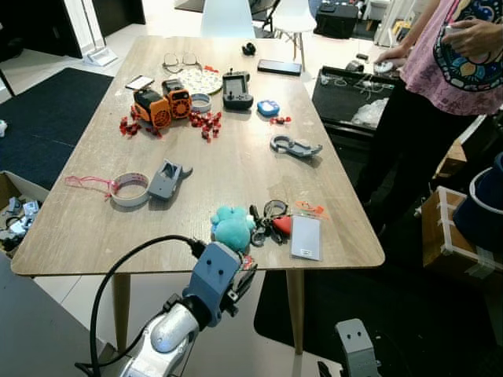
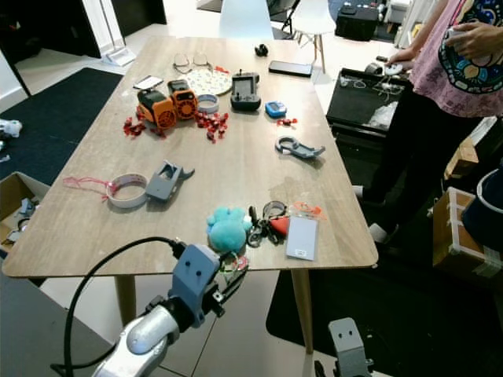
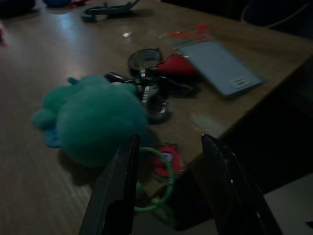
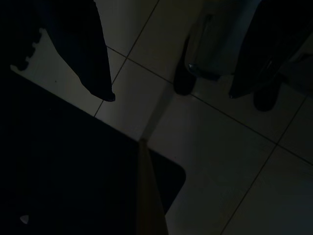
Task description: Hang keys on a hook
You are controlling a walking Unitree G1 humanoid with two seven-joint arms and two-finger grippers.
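Note:
The key bunch (image 1: 267, 224) lies at the table's near edge: a teal plush (image 1: 233, 226), metal rings, a red tag and a pale card (image 1: 306, 237). My left gripper (image 1: 245, 276) hovers at that edge, just in front of the plush. In the left wrist view its two black fingers (image 3: 117, 191) stand open, with a green ring (image 3: 161, 178) and a small red charm between them and the plush (image 3: 93, 120) just ahead. My right arm (image 1: 354, 345) hangs low beside the table; the right gripper (image 4: 173, 95) is open over the tiled floor.
The wooden table (image 1: 236, 165) also carries a grey hook-shaped piece (image 1: 167, 179), a tape roll (image 1: 130, 188), a grey clip (image 1: 295, 145), orange gadgets (image 1: 161, 104) and a controller (image 1: 237, 89). A person (image 1: 452, 78) stands at the right. Boxes flank the table.

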